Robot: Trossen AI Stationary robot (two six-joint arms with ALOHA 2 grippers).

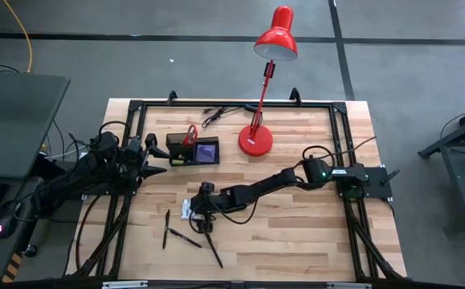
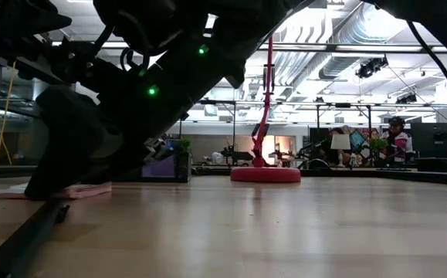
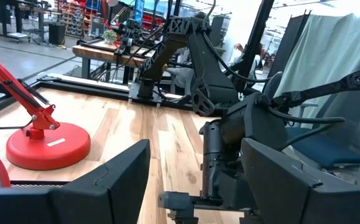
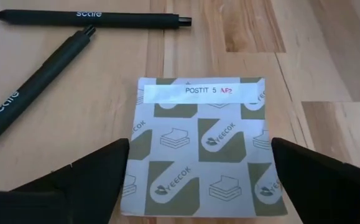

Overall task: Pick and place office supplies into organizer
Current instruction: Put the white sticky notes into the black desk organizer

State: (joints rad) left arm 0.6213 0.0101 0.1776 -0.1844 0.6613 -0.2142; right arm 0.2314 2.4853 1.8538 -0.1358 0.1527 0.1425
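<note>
Spread wide over the white-grey patterned square packet (image 4: 199, 163) lying flat on the wooden desk (image 1: 312, 233): right fingers (image 4: 74, 180), released, straddling for a pinch. Left fingers (image 3: 108, 186) part-open, empty, waiting beside black rectangular organizer (image 1: 192, 150).

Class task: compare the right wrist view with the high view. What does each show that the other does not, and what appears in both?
Only the right wrist view lets you read the packet's label, "POSTIT 5", and the lettering on the pens. Only the high view shows the organizer holding the scissors and purple pad, the red lamp, and the left gripper waiting beside the organizer. Both show the patterned packet, black pens and the open right gripper over the packet.
</note>
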